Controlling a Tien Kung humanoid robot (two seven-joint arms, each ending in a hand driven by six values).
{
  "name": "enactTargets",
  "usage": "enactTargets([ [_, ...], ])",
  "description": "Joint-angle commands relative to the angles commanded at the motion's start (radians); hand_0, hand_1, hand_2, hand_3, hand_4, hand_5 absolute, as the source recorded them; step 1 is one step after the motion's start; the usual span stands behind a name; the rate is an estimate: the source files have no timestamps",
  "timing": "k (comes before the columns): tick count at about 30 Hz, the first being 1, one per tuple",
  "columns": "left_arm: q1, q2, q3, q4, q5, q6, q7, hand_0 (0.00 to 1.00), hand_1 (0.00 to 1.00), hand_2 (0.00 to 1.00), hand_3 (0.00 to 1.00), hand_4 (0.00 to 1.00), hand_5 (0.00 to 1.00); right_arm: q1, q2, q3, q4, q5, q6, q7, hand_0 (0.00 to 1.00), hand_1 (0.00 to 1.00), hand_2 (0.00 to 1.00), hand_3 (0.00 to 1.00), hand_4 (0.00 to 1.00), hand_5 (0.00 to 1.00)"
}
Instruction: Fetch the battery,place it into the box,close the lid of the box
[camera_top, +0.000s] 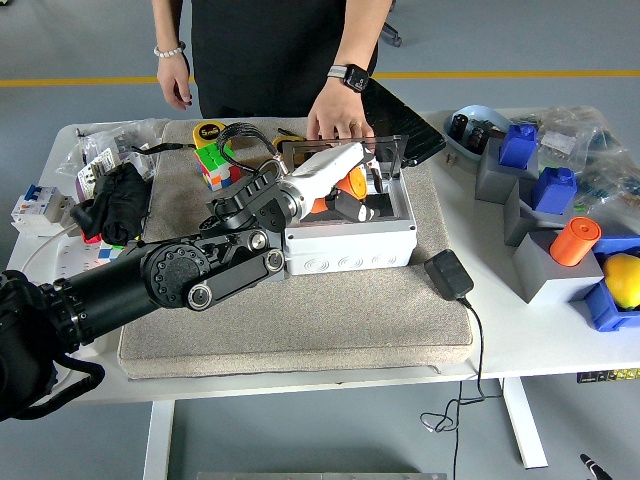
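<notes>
A white box (350, 245) stands open on the grey mat, with its clear lid (385, 152) upright at the back. A person's hand (335, 118) rests on the lid's top edge. My left arm reaches in from the lower left, and my left hand (350, 198) is over the box's back left part. Its black fingers (345, 207) are curled around an orange cylindrical battery (351, 184), held just above the box's inside. The box floor under the hand is hidden.
A black adapter (449, 274) with its cable lies right of the box. Cube puzzles (218, 165) and a tape measure (211, 132) sit at the mat's back left. Grey and blue blocks, another orange cylinder (574, 240) and a yellow ball (623, 277) crowd the right side.
</notes>
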Motion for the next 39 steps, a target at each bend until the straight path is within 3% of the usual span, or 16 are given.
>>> enactTargets([
  [2,0.000,0.000,0.001,-0.001,0.009,-0.002,-0.002,0.166,0.209,0.364,0.513,0.868,0.002,0.000,0.000,0.003,0.001,-0.002,0.000,0.000,0.709,0.679,0.671,0.600,0.967,0.496],
  [3,0.001,0.000,0.002,-0.001,0.010,-0.003,-0.005,0.259,0.437,0.543,0.564,0.969,0.031,0.000,0.000,0.004,0.001,-0.002,0.000,0.000,0.708,0.679,0.670,0.600,0.967,0.494],
  [8,0.002,0.000,0.002,0.002,0.018,-0.009,-0.012,0.259,0.437,0.543,0.564,0.969,0.031,0.001,-0.001,0.006,0.001,-0.003,0.000,-0.001,0.708,0.679,0.670,0.600,0.967,0.494],
  [9,0.002,0.000,0.002,0.003,0.018,-0.011,-0.013,0.389,0.520,0.568,0.574,0.998,0.167,0.001,-0.001,0.006,0.001,-0.004,0.000,0.000,0.709,0.679,0.671,0.598,0.967,0.495],
  [14,0.006,0.000,0.004,0.005,0.033,-0.012,-0.018,0.389,0.520,0.568,0.574,0.998,0.167,0.001,0.000,0.007,0.002,-0.006,0.000,0.001,0.709,0.679,0.671,0.598,0.967,0.495],
  [15,0.007,0.000,0.003,0.004,0.034,-0.011,-0.020,0.683,0.665,0.665,0.700,0.998,0.444,0.001,0.000,0.008,0.002,-0.006,-0.001,0.002,0.709,0.679,0.671,0.599,0.967,0.494],
  [20,0.012,0.000,-0.012,-0.008,0.053,-0.011,-0.026,0.683,0.665,0.665,0.700,0.998,0.444,0.001,0.001,0.012,0.003,-0.010,-0.002,0.005,0.709,0.679,0.671,0.599,0.967,0.494],
  [21,0.013,0.000,-0.016,-0.013,0.056,-0.011,-0.026,0.715,0.686,0.686,0.723,0.998,0.588,0.001,0.001,0.013,0.003,-0.011,-0.002,0.005,0.711,0.679,0.671,0.599,0.968,0.494],
  [30,0.035,0.000,-0.095,-0.116,0.094,-0.021,-0.016,0.688,0.675,0.671,0.715,0.998,0.600,0.001,0.001,0.021,0.004,-0.013,-0.003,0.009,0.708,0.679,0.670,0.598,0.968,0.494],
  [32,0.044,0.000,-0.122,-0.159,0.088,-0.010,-0.036,0.688,0.675,0.671,0.715,0.998,0.600,0.001,0.001,0.023,0.004,-0.013,-0.002,0.011,0.708,0.679,0.670,0.598,0.968,0.494],
  [33,0.047,0.000,-0.130,-0.171,0.085,-0.003,-0.045,0.555,0.600,0.604,0.676,0.998,0.607,0.000,0.002,0.024,0.004,-0.013,-0.002,0.011,0.706,0.679,0.670,0.598,0.967,0.492],
  [38,0.058,0.000,-0.194,-0.218,0.059,0.047,-0.119,0.555,0.600,0.604,0.676,0.998,0.607,-0.001,0.002,0.023,0.004,-0.013,-0.002,0.010,0.706,0.679,0.670,0.598,0.967,0.492],
  [39,0.058,0.000,-0.211,-0.216,0.057,0.051,-0.128,0.727,0.717,0.687,0.715,0.998,0.594,0.000,0.003,0.023,0.004,-0.013,-0.002,0.011,0.706,0.679,0.670,0.596,0.968,0.489],
])
